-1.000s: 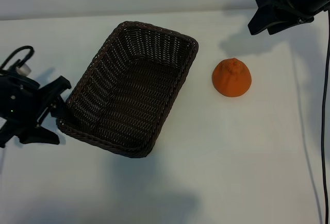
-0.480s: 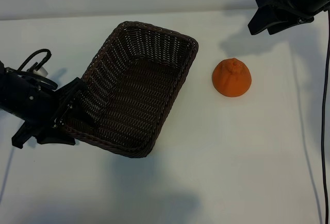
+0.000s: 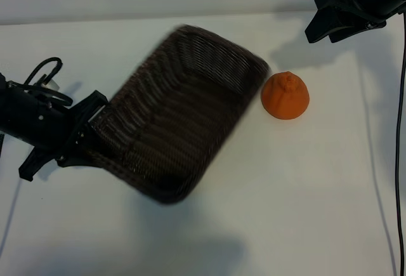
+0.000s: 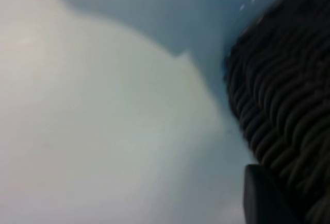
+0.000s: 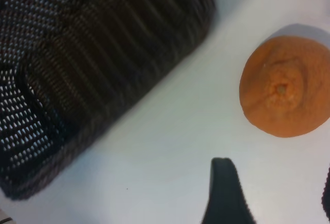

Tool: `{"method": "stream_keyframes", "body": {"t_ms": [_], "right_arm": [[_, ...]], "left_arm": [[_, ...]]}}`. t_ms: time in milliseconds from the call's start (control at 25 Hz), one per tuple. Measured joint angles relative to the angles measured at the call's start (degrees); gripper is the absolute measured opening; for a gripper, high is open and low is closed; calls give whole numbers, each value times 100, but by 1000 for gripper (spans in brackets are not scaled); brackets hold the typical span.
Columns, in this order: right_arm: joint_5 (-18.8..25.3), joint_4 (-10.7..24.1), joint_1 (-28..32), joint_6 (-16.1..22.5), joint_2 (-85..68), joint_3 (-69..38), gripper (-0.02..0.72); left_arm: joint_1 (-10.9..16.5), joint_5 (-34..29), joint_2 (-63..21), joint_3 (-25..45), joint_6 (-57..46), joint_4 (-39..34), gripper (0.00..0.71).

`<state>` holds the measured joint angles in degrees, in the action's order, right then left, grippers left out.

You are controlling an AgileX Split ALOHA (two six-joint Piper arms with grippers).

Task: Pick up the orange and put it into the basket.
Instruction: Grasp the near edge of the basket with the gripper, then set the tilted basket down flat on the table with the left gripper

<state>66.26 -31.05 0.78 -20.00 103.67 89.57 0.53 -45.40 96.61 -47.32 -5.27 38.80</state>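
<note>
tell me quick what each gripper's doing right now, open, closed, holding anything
Left gripper: clamped on the near-left rim of the basket.
Right gripper: open, holding nothing, up above the orange.

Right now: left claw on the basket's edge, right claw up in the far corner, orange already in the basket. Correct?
Not quite. The orange is not in the basket; it sits on the table just beside it, as the exterior view shows. The rest holds: left claw on the basket's edge, right claw up in the far corner.
</note>
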Motion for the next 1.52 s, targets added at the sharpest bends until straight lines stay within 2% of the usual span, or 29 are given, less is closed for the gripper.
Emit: {"method": "stream_keyframes", "body": {"t_ms": [320,680,840,1120,1320,1520], "right_arm": [[0,0,0,0,0,0,444],[-5,0,0,0,0,0,444],[-5,0,0,0,0,0,444],[-5,0,0,0,0,0,444],[-5,0,0,0,0,0,444],[-5,0,0,0,0,0,444]], "left_arm": [[-6,-159,18,0,39,-61,215],[0,-728,18,-431,39,-262,215],[0,-1194,18,-911,33,-392,214],[0,-2107,20,-2152,-218,-913,214],[204,-2199,24,-2725,-176,-1280,212],[345,-2199,18,-2850,396,-1366,210]]}}
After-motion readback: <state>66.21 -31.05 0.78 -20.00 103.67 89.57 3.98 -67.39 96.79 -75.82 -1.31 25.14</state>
